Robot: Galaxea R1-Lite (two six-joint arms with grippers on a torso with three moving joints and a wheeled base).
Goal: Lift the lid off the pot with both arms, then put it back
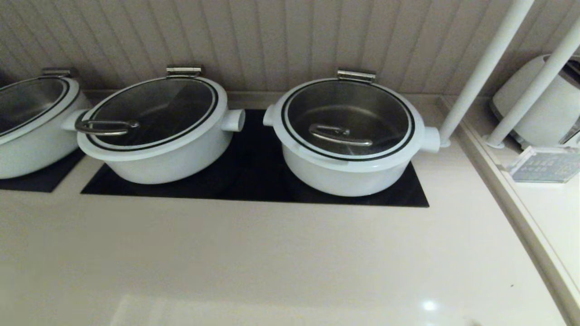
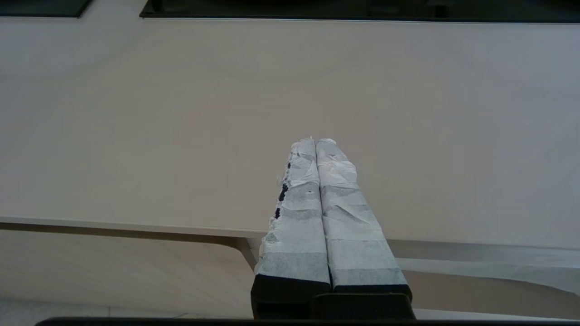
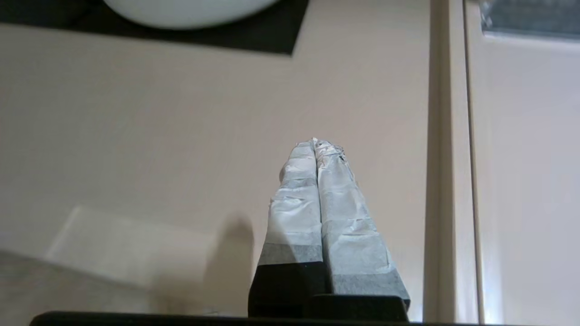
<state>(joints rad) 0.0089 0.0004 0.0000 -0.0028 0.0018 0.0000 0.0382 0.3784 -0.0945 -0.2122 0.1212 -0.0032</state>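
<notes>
Squarely on the wide, shallow white round pot (image 1: 346, 174) at the right of the black cooktop panel (image 1: 253, 181), the round glass lid with its broad white rim and black ring (image 1: 348, 118) is seen seated, its curved steel bar handle (image 1: 340, 135) lying within the glass and its steel hinge clip (image 1: 356, 75) at the back edge. Being glass with a thick rim, the lid is judged heavy, rigid, smooth and breakable; a hold on the bar handle with support at the rim from the other side would probably be safest, and the hinge clip may limit how it lifts. A twin white pot with a loop-handled lid (image 1: 156, 131) stands just beside it on the left, and part of a third (image 1: 31, 122) further left. Only the head view shows the lids, and no arm appears in it. The left tool (image 2: 316, 141) is shown only by its wrist view, tape-wrapped fingers pressed together over the beige table (image 2: 181, 113) near its front edge. The right tool (image 3: 316, 143), likewise closed on nothing, is seen over the table with the pot's underside at the frame's edge.
</notes>
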